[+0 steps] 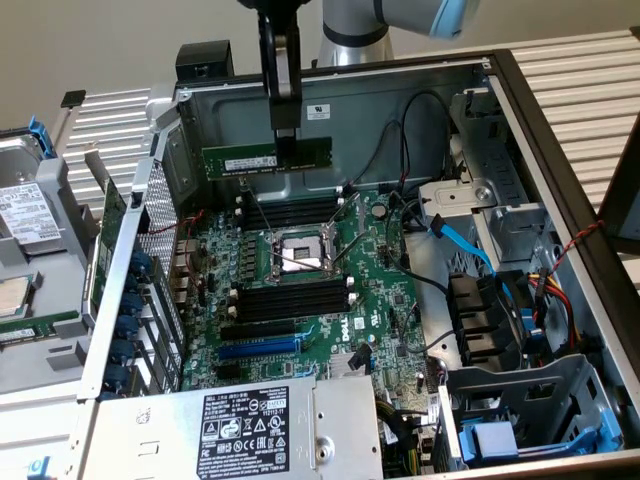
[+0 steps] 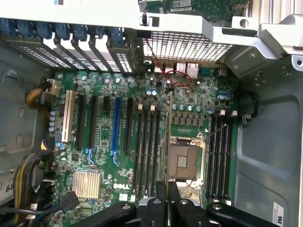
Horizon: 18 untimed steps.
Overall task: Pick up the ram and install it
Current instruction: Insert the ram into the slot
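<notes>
**RAM stick held over the open case**

We see the gripper (image 1: 285, 135) hanging above the open computer case (image 1: 560, 160), its fingers closed on the top edge of the ram (image 1: 267, 158). The stick is a long green board held level, long edge down, in the air above the motherboard (image 1: 385, 290) and clear of everything below it. We judge that pinching it near the middle of its upper edge keeps it balanced and leaves the contact edge free to meet a slot.

In the wrist view the ram (image 2: 169, 137) appears edge-on as a thin line running out from between the gripper (image 2: 167, 198) fingers, which sit narrow against it. It lies over the board between the CPU socket (image 2: 183, 161) and one bank of black memory slots (image 2: 147, 151), roughly parallel to them. That alignment suggests to us that the stick is being carried in the orientation the slots demand.

In the exterior view two banks of memory slots flank the CPU socket (image 1: 297, 253): one far bank (image 1: 290, 212) closer beneath the ram, and one near bank (image 1: 297, 300) beside the blue expansion slot (image 1: 258, 348). All the slots look empty, so we take the install as not yet made. We cannot tell which slot the stick hangs directly above.
</notes>
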### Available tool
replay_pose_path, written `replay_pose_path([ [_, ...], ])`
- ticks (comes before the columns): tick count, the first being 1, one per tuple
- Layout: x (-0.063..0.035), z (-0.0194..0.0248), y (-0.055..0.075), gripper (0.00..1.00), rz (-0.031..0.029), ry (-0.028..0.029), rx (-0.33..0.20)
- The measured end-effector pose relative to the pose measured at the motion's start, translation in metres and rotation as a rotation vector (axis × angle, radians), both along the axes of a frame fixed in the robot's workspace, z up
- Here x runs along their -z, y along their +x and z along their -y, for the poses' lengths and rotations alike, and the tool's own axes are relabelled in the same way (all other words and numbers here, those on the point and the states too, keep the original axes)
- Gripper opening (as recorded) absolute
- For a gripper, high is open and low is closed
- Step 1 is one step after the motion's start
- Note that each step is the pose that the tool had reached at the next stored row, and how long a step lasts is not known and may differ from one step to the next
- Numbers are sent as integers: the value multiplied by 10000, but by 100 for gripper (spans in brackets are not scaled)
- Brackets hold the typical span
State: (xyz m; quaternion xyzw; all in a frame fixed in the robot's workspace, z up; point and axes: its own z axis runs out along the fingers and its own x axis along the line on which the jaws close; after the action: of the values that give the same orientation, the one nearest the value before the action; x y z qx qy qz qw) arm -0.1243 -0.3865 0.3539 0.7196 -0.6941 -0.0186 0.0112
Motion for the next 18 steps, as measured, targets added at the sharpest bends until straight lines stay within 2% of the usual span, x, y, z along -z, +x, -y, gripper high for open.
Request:
replay_pose_path([
  [7,16,10,1,13,0,3,3],
  [14,120,39,4,13,23,-28,39],
  [18,192,39,8,13,24,-25,355],
])
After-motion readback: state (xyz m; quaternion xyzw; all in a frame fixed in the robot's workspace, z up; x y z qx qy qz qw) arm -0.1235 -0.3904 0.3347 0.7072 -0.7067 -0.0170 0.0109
